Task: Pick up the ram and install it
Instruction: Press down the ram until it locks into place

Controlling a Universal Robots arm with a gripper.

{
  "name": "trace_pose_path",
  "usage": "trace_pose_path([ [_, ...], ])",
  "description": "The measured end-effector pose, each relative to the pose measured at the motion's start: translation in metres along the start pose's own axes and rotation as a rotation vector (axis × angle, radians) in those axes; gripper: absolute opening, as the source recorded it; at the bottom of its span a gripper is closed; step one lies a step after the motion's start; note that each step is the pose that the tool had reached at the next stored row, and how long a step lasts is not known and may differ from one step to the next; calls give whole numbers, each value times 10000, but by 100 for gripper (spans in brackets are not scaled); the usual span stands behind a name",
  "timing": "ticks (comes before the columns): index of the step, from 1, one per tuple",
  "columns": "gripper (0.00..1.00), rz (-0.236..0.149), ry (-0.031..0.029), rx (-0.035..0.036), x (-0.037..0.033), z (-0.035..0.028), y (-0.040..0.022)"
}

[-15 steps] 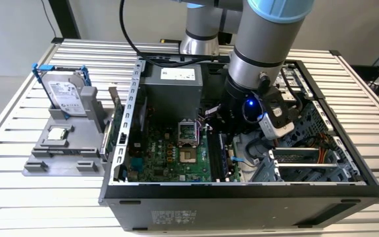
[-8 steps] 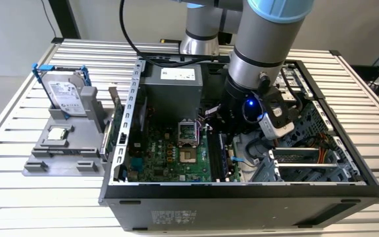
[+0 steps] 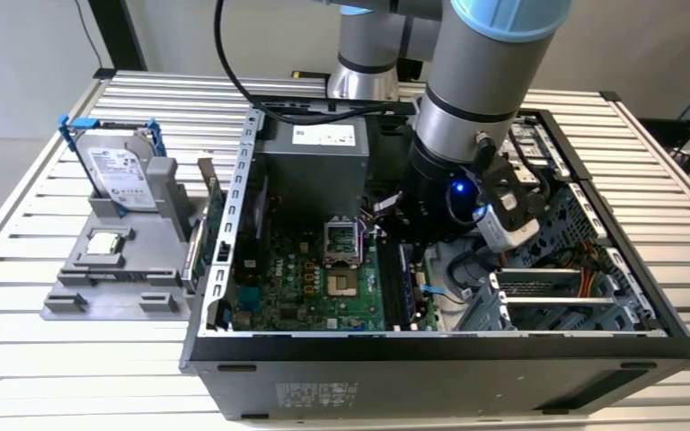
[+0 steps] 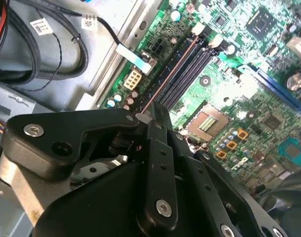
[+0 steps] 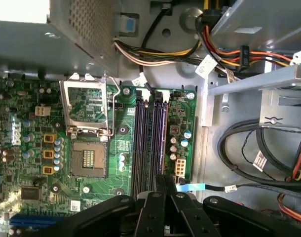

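Pinched the ram [image 4: 166,78] edge-on in the gripper [image 5: 163,183], low inside the case [image 3: 441,355], right of centre in the exterior view; lined up along the slots [image 5: 138,143], probably to seat squarely.

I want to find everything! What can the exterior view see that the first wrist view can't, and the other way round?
Exterior view: the hard drive in its blue frame, the small chip on the grey stand beside the case, and the big arm.
First wrist view: the pincer right at the end of the black slots, and a white tag on the cables.
Both: the green board and its silver socket.
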State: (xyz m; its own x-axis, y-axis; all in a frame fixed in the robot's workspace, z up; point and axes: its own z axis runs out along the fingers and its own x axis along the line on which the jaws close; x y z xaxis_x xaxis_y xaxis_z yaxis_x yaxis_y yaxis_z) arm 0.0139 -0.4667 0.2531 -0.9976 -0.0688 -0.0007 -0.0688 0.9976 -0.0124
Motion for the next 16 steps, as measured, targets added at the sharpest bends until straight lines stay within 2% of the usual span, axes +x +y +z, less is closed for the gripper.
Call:
trace_pose_path([
  [4,0,-580,-10,-33,0,-1,0],
  [11,0,-1597,-31,-142,0,1,0],
  [16,0,-2476,-36,-145,0,0,0],
])
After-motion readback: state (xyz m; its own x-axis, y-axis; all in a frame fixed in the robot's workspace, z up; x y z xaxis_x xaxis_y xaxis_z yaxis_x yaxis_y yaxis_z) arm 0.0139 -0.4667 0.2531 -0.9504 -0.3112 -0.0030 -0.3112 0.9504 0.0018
